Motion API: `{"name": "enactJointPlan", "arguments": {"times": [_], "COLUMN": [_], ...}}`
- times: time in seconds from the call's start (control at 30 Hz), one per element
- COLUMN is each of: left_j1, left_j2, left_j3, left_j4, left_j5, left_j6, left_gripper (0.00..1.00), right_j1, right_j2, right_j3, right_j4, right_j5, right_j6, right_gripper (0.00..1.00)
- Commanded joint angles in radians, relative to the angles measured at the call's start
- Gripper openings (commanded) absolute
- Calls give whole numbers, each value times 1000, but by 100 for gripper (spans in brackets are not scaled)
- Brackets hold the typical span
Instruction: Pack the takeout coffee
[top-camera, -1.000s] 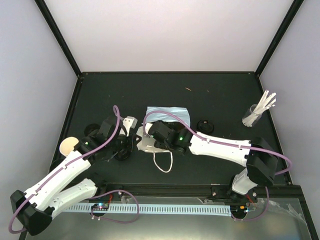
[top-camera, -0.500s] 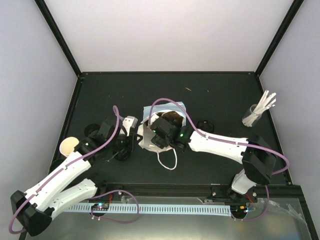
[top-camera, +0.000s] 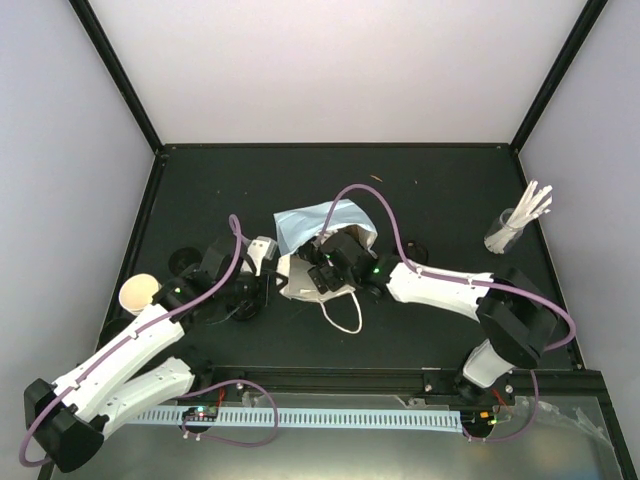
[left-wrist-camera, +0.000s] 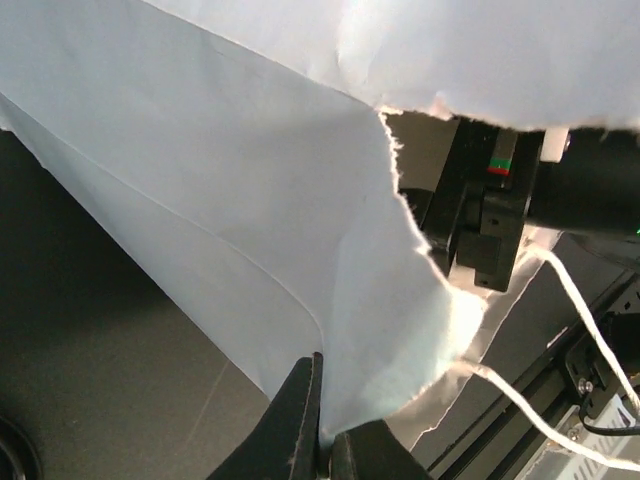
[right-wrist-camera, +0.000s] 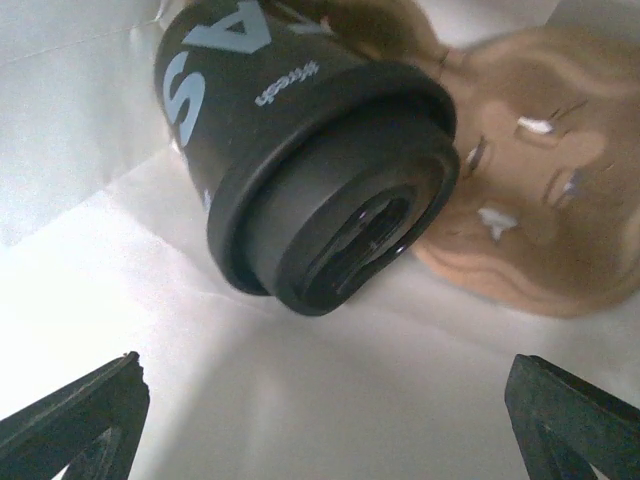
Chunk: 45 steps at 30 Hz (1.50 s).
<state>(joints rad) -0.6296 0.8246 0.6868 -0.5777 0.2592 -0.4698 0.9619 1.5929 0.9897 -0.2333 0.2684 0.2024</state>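
Inside the light-blue paper bag, which lies on its side mid-table, the packing step is under way. The left gripper is pinched fully closed on a torn edge of the bag's paper and lifts the mouth open. The right gripper reaches into that mouth with its fingers spread as wide as they go, holding nothing.

Just ahead of the open fingers, a lidded cup lies tipped on its side on the bag's pale inner wall. Its body looks dark with pale lettering, and its black lid faces the wrist camera. The brown pulp cup carrier touches it from behind. The cup does not seem to sit in one of the carrier's holes, though the close view makes this hard to judge.

Outside the bag, a cream paper cup without a lid stands at the table's left edge, and a black lid rests to the right of the bag.

The next move probably calls for drawing the right arm straight out without snagging paper, while the left keeps the mouth up.
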Motion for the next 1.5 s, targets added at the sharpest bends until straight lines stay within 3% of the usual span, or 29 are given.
{"name": "enactJointPlan", "arguments": {"times": [0.0,0.07,0.13,0.2,0.23,0.37,0.53,0.67,0.77,0.97,1.2,1.47], "left_j1": [-5,-5,-4,-4,-4,0,86,247,366,530,545,542], "left_j2": [0,4,3,-3,-8,-36,6,94,180,543,949,1169], "left_j3": [-8,-4,9,40,65,174,374,432,404,475,690,818], "left_j4": [7,14,13,-6,-22,-95,-250,-284,-191,-29,14,40], "left_j5": [55,74,97,107,98,24,-15,-34,-24,247,354,393], "left_j6": [-13,-14,-16,-10,-3,11,67,92,117,130,116,105], "left_gripper": [2,3,17,35,49,78,97,99,99,99,97,96], "right_j1": [-18,-18,-18,-19,-19,-18,-18,-18,-18,-19,-18,-18], "right_j2": [-65,-80,-88,-92,-93,-97,-102,-106,-106,-93,-68,-37], "right_j3": [-83,-107,-122,-138,-145,-169,-188,-201,-204,-198,-179,-160], "right_j4": [192,222,230,234,238,255,279,305,322,336,364,376], "right_j5": [-114,-138,-143,-133,-131,-128,-121,-122,-127,-92,-87,-69], "right_j6": [111,109,104,97,94,91,102,117,136,215,238,192], "right_gripper": [100,100,100,100,100,100,100,100,100,100,100,100]}}
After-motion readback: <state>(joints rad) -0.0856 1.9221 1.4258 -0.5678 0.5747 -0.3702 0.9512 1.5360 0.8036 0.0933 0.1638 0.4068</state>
